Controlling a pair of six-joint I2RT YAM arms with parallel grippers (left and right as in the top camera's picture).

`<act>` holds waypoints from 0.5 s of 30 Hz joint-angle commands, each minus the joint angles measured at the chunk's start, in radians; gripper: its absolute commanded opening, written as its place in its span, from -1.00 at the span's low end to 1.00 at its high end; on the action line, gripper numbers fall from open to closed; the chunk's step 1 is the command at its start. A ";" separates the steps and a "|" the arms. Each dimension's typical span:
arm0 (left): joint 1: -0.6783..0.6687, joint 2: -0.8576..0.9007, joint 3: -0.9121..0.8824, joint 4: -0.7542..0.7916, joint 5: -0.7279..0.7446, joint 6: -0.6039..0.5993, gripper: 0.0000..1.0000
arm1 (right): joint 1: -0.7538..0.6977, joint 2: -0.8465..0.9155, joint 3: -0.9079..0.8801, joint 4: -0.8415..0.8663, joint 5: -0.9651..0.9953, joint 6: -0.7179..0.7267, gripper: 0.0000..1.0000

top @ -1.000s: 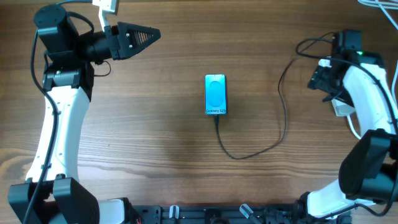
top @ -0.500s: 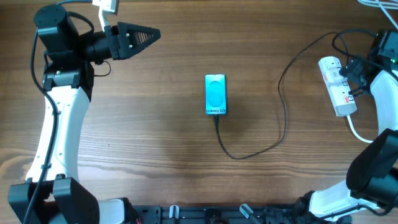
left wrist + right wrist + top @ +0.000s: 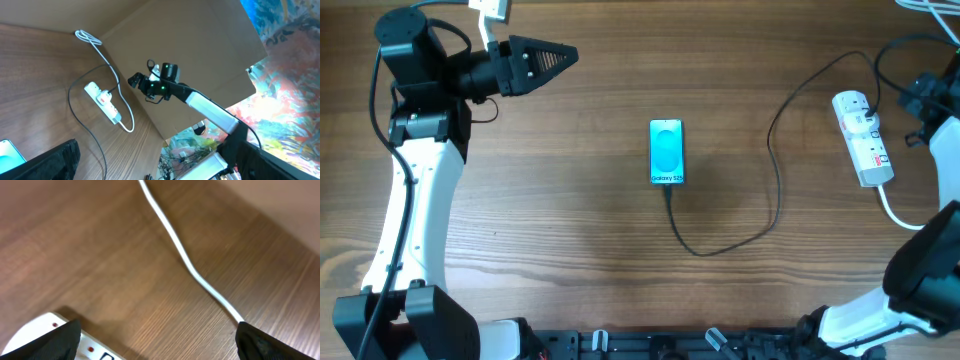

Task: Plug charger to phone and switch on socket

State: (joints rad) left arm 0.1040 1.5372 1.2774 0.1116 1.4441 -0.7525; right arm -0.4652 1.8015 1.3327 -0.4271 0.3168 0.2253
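Note:
The phone (image 3: pixel 666 152) lies flat at the table's middle, its blue-teal screen up. The charger (image 3: pixel 775 190), a thin black cable, meets the phone's near end, loops right and runs up to the socket (image 3: pixel 863 137). This white strip lies at the far right with red marks showing. My right gripper (image 3: pixel 923 95) hangs just right of the socket, open and empty. In the right wrist view its fingers (image 3: pixel 55 342) stand wide apart over the socket's end (image 3: pixel 37 332). Far to the left my left gripper (image 3: pixel 555 57) is raised, open and empty. Its view shows the socket (image 3: pixel 102 102) and the phone's corner (image 3: pixel 9 152).
The socket's thick white cord (image 3: pixel 892 210) curves toward the front right, and another stretch of white cord (image 3: pixel 190 265) runs across the wood behind the strip. A cardboard wall (image 3: pixel 190 45) stands beyond the table's right edge.
My right arm has drawn back to the right off the socket, which now shows whole. The cable lies as before. The left arm has not moved.

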 commanded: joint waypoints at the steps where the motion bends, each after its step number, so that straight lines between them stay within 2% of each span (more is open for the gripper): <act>1: 0.003 -0.002 0.000 0.000 0.002 0.016 1.00 | -0.019 0.106 0.000 -0.011 -0.142 -0.014 0.99; 8: 0.003 -0.002 0.000 0.000 0.002 0.016 1.00 | -0.019 0.232 0.000 -0.032 -0.138 -0.013 1.00; 15: 0.003 -0.002 0.000 0.000 0.002 0.016 1.00 | -0.019 0.253 0.000 -0.050 -0.151 -0.013 0.99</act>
State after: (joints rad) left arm 0.1040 1.5372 1.2774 0.1112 1.4441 -0.7525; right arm -0.4938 2.0304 1.3327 -0.4599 0.2054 0.2184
